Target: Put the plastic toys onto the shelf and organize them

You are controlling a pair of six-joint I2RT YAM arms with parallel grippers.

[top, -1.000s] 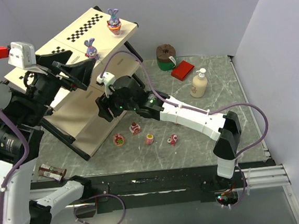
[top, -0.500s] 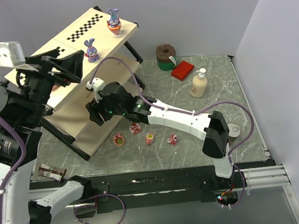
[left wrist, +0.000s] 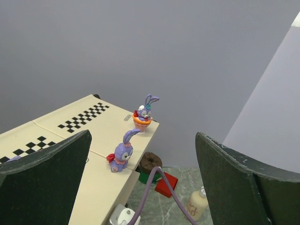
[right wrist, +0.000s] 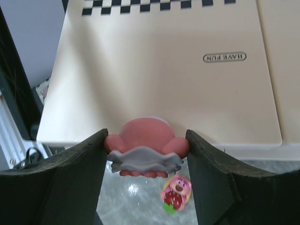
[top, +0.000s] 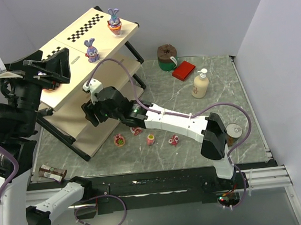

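Two purple bunnies [top: 114, 21] stand on the shelf [top: 107, 38], upper left. Four pink toys [top: 151, 139] sit mid-picture. The right gripper [right wrist: 146, 159] pinches another pink toy [right wrist: 146, 140].

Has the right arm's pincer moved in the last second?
Yes. From above, the right pincer, gripping the pink toy, slid left along the shelf, away from the pump bottle.

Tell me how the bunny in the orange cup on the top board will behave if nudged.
The bunny is tall with long ears on a narrow cup, so it probably tips easily. It stands near the corner of the top board, so a nudge could send it off. It looks like small moulded plastic: likely stiff and light.
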